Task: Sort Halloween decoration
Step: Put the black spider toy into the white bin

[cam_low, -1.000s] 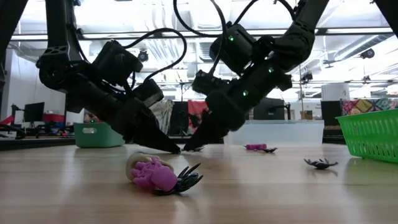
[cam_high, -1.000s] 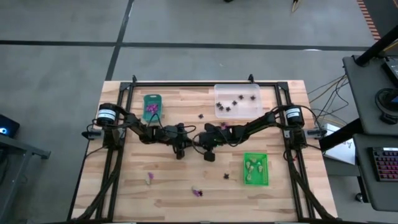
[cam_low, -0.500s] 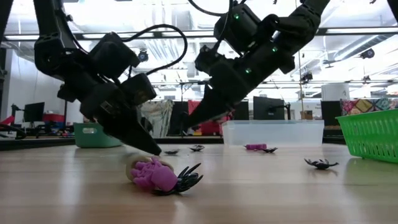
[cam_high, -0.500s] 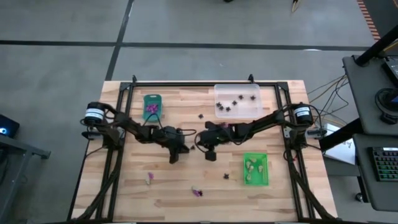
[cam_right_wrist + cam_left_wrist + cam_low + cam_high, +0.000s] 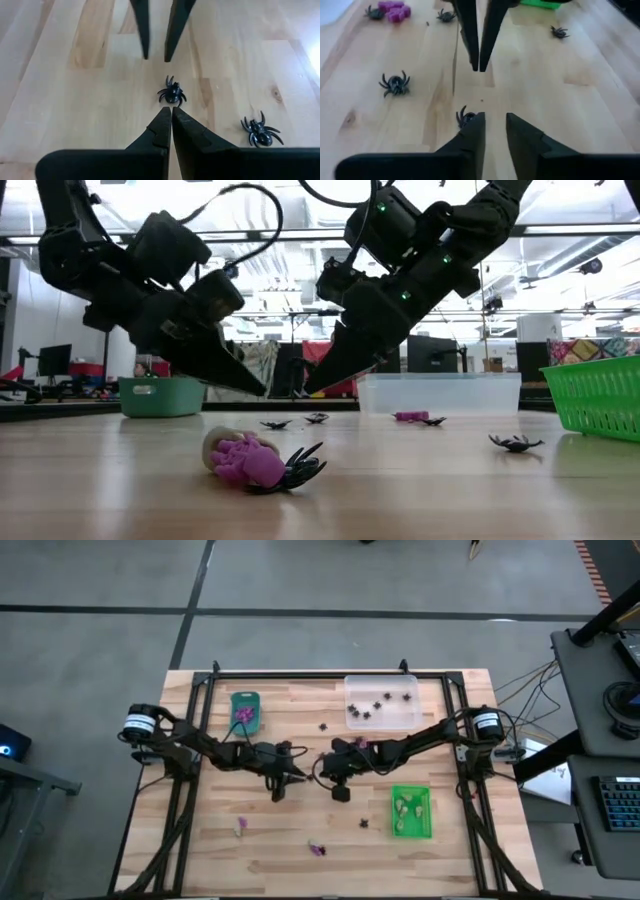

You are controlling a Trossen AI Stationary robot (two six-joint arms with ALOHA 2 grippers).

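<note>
On the pale plank table, the left gripper hangs tilted, its dark tapered fingers a narrow slit apart, holding nothing. Between the tips lies a small black plastic spider, legs splayed, lying flat. The right gripper faces it, pinched fully together, empty. Bare wood surrounds them.

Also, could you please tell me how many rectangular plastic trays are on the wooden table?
3: the teal rectangular plastic tray at the back left, the clear tray at the back right, and the bright green tray at the front right. None appears hidden.
</note>
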